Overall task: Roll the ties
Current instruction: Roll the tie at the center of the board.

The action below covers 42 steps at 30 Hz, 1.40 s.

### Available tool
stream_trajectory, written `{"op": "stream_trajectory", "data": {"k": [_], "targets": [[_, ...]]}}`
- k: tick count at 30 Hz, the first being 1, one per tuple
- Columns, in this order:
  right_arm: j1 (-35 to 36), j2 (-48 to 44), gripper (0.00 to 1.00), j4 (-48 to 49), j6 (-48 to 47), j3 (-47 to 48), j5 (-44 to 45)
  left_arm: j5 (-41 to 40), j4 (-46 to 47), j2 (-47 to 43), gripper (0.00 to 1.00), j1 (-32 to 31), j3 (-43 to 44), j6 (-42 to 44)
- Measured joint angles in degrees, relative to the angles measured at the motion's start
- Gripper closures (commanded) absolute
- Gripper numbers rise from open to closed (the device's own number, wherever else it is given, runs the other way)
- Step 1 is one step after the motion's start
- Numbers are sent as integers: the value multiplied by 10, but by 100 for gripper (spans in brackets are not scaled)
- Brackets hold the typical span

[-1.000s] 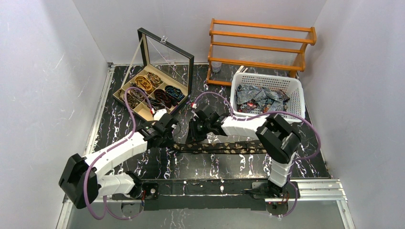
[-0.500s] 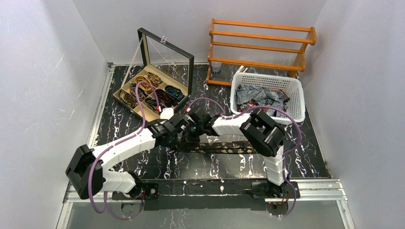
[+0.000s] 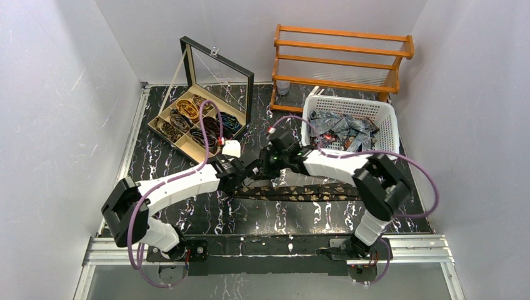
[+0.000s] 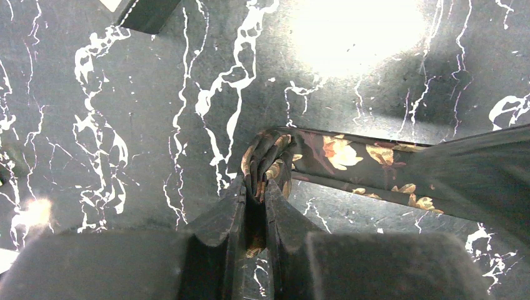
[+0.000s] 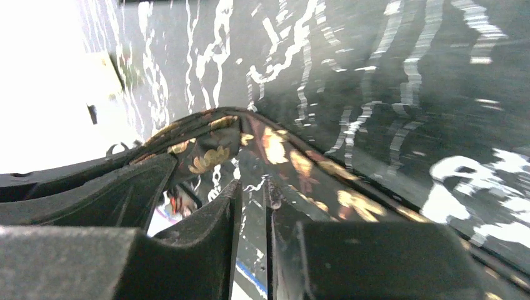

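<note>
On the tabletop [image 3: 206, 215], top view: one dark gold-flowered tie [image 3: 300, 192] lies flat, running left-right in front of both arm bases. The left claw [image 3: 234, 182] sits on its left end, with the right claw [image 3: 255, 174] just beside it, also over that end. Coiled ties [image 3: 187, 109] fill some cells of the divided box [image 3: 172, 142] at far left. Loose ties [image 3: 340, 128] are piled in the white basket [image 3: 349, 102] at far right. The wooden rack [image 3: 342, 47] behind isn't involved.

Left wrist: left claw [image 4: 255, 187] is clenched on the tie's end, which is folded over itself into a few tight layers [image 4: 265, 153], so the coil is started. The rest of the tie [image 4: 350, 156] trails right, flat on the tabletop [image 4: 125, 94].

Right wrist: right claw [image 5: 252, 187] has its jaws nearly together with a slim gap. The tie [image 5: 275, 147] arches just past the tips. Can't tell whether it's pinching fabric or only touching it; nothing is clearly clamped.

My read:
- Step: early in rolling this tie. The core is formed and most of the length is unrolled.
- Next: left claw turns the core along the strip while the right claw holds the strip down or feeds it so the layers stack square.
- Needs: light tension and the right claw clear of the core.
- Risk: limp fabric could let the coil spring open on a regrip.
</note>
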Motion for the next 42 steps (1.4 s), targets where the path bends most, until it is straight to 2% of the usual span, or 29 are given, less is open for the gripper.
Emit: {"op": "stream_trajectory", "data": {"k": [7, 12, 16, 18, 21, 24, 26, 27, 29, 31, 34, 35, 38, 42], "targets": [[-63, -119, 68, -52, 9, -97, 86, -9, -2, 65, 99, -29, 43, -8], [-88, -163, 66, -83, 8, -124, 115, -6, 4, 114, 89, -43, 77, -8], [-101, -188, 64, -89, 6, -125, 123, 7, 22, 153, 62, -49, 97, -5], [-107, -195, 63, -90, 4, -125, 123, 21, 39, 166, 60, -51, 100, -2], [-114, -200, 62, -100, -3, -126, 123, 50, 67, 181, 50, -52, 101, 3], [-120, -201, 60, -108, -10, -126, 123, 76, 89, 189, 48, -53, 101, 9], [-124, -203, 57, -114, -16, -126, 121, 92, 95, 188, 39, -53, 108, 16], [-125, -204, 55, -115, -21, -126, 120, 99, 99, 187, 37, -53, 113, 20], [-128, -205, 52, -115, -35, -125, 114, 108, 110, 175, 35, -53, 116, 24], [-129, -206, 45, -112, -54, -125, 103, 111, 113, 144, 32, -50, 116, 28], [-131, -213, 14, -85, -94, -126, 71, 111, 119, 80, 28, -44, 114, 34], [-131, -218, 9, -62, -111, -130, 55, 112, 124, 49, 27, -40, 108, 35], [-127, -234, 3, 12, -186, -144, -1, 116, 134, -45, 23, -5, 73, 37], [-82, -221, 1, 87, -338, -143, -43, 128, 143, -155, 16, 88, -29, 31]]}}
